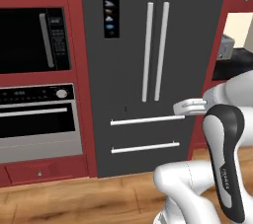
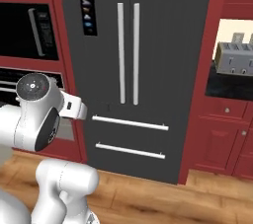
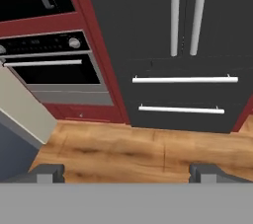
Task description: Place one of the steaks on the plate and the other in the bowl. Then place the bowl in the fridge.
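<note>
- Fridge [image 1: 148, 70] doors closed; no steak, plate or bowl seen, so progress unclear
- Gripper [image 3: 127, 172] spread wide, holding nothing, facing the floor [image 3: 148, 149]

You will find no readable words or numbers here. The fridge [image 1: 148, 70] carries a lit panel [image 1: 111, 3] of small icons, without legible text.

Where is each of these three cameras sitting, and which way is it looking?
Left base view: behind the arm's left, facing the fridge; the white arm fills the lower right.
Right base view: behind its right, facing the same fridge, toaster beside it; arm lower left.
Hand view: on the hand, looking down at the fridge drawers and floor; open gripper at the bottom.
All three share the fridge.
</note>
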You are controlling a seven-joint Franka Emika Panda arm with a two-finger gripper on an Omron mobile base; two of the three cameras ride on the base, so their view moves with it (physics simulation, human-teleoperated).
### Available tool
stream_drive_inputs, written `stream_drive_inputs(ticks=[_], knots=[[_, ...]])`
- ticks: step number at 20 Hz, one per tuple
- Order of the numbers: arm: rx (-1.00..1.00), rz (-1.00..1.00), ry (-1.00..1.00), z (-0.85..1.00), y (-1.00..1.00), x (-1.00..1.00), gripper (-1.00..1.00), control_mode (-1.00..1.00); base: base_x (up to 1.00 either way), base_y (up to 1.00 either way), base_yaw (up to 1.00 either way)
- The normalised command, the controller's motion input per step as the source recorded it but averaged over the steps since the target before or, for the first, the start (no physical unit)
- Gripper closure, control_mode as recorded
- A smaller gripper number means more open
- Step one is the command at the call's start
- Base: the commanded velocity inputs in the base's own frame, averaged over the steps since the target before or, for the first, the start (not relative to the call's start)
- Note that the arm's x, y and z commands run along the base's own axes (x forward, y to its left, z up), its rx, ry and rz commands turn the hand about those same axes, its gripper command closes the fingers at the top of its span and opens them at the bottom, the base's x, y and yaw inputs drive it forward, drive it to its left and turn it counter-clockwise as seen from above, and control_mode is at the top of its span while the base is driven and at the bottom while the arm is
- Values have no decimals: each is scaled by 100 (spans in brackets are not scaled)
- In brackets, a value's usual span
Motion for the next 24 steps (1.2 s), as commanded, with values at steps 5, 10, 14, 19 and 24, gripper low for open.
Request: stream_drive_inputs(ticks=[5,10,14,19,24], knots=[[0,0,0,0,0,0,-100,100,23,36,-3],[0,0,0,0,0,0,-100,100,61,5,-3],[0,0,0,0,0,0,-100,100,78,1,-4],[0,0,0,0,0,0,-100,100,36,8,-4],[0,0,0,0,0,0,-100,100,0,0,0]])
